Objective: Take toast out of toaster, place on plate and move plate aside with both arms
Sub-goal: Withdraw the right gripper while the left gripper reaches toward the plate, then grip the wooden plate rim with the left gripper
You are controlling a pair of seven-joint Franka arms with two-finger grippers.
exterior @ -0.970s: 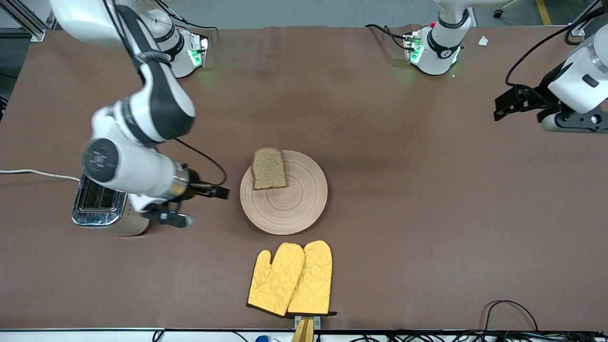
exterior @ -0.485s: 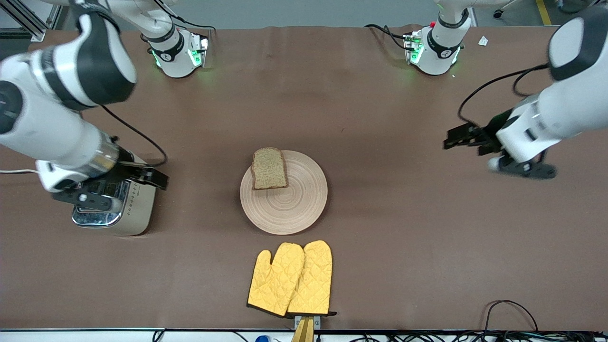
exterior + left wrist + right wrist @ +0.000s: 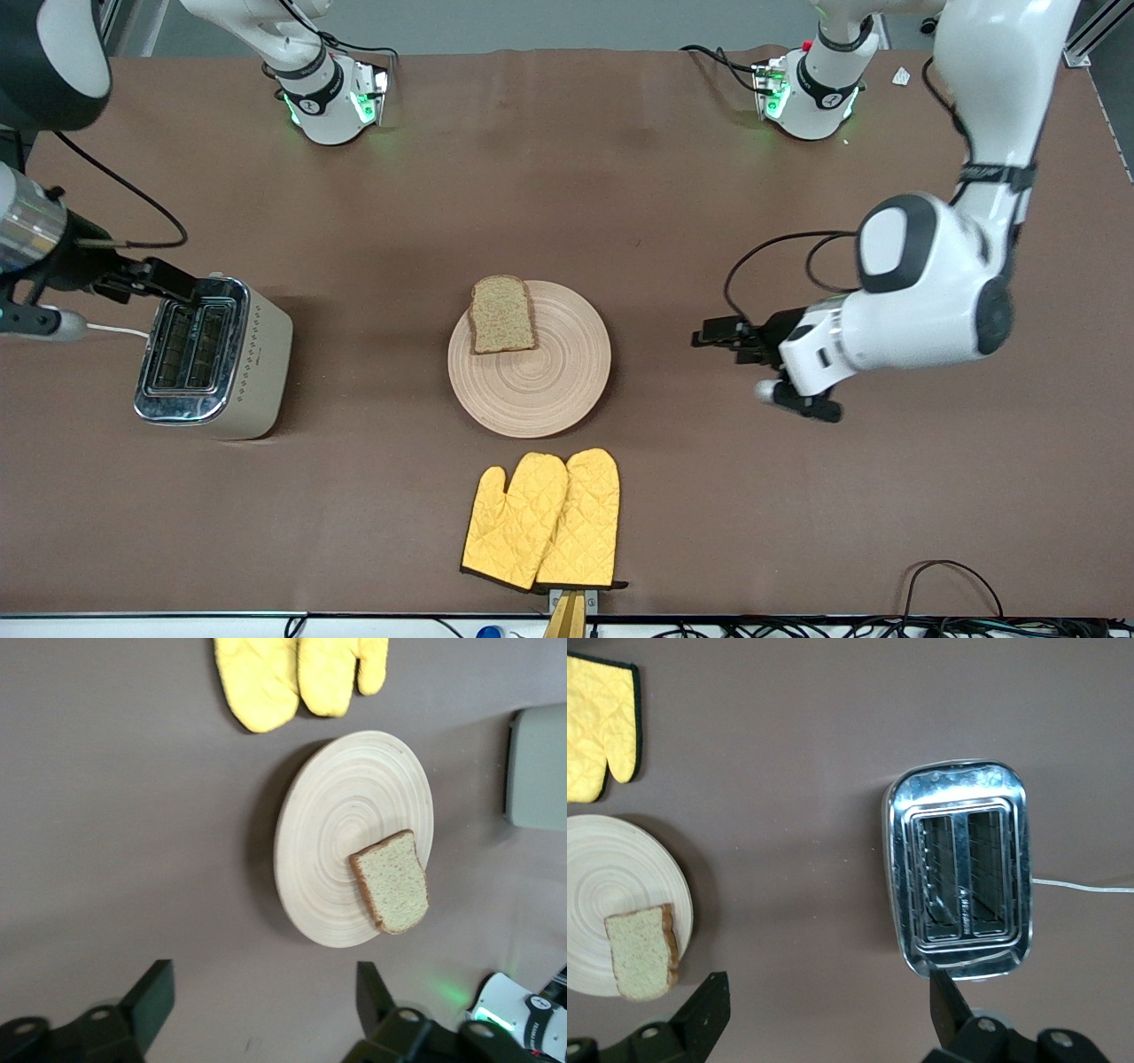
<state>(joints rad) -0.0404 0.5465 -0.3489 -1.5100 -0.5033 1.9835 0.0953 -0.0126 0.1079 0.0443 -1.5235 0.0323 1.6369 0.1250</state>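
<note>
One toast [image 3: 502, 314] is lying on the one plate [image 3: 549, 381], overhanging its rim toward the robots' bases. Two yellow mitts [image 3: 542, 520] are sitting nearer the camera. One toaster [image 3: 213, 356] is showing two slots, seemingly empty. The left gripper [image 3: 710, 336], fingers spread, is hovering beside the plate; the right gripper [image 3: 168, 279], also spread, is hanging over the toaster's edge.
</note>
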